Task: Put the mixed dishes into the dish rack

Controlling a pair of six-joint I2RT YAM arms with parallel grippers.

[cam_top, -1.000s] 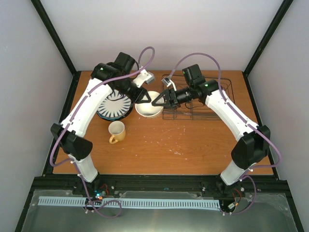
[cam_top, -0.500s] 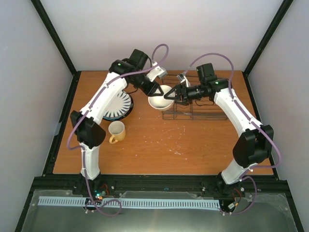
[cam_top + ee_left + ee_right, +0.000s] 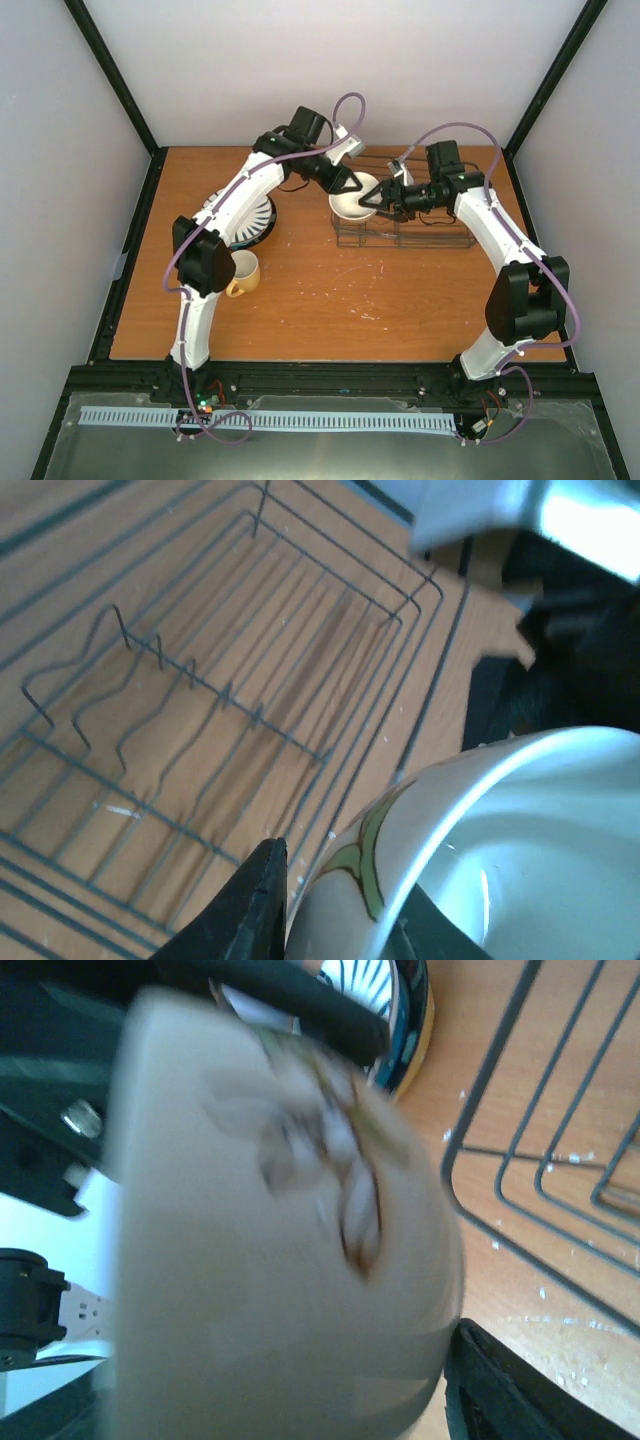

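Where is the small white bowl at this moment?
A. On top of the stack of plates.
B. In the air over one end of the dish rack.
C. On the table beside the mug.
B: the small white bowl hangs over the left end of the dish rack, with the left hand pinching its rim.

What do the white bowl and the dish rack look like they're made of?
White bowl: probably glazed ceramic; it is glossy, with a painted green-brown motif. Dish rack: thin dark wire, likely coated metal, with little shine.
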